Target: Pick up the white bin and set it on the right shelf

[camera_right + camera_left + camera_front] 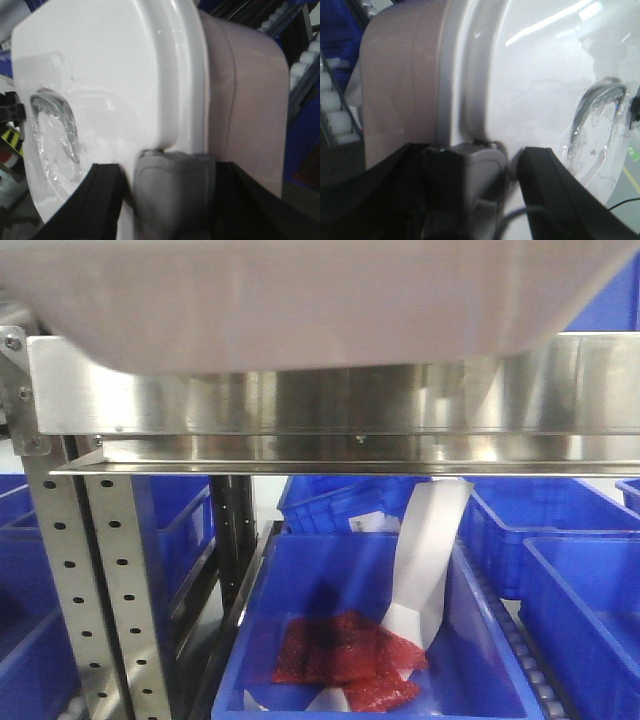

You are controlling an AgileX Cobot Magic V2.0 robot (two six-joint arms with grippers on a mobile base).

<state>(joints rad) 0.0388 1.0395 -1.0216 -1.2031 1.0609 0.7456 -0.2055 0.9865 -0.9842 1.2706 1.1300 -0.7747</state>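
In front of you, the pale pinkish wall of the white bin (300, 300) fills the top of the view. Its lower edge overlaps the broad, shiny front rail of the right shelf (300, 400); you cannot tell whether the two are touching. At your left, perforated steel posts (100, 580) run down from the rail. Below, an open blue bin (300, 570) holds red textured packets (345, 660), and a white strip (425, 560) leans up from them toward the rail. More blue bins (580, 590) sit on either side.

left gripper (506, 159): fingers (470, 165) clamped on white bin (540, 90) rim | right gripper (140, 167): fingers (175, 175) clamped likewise
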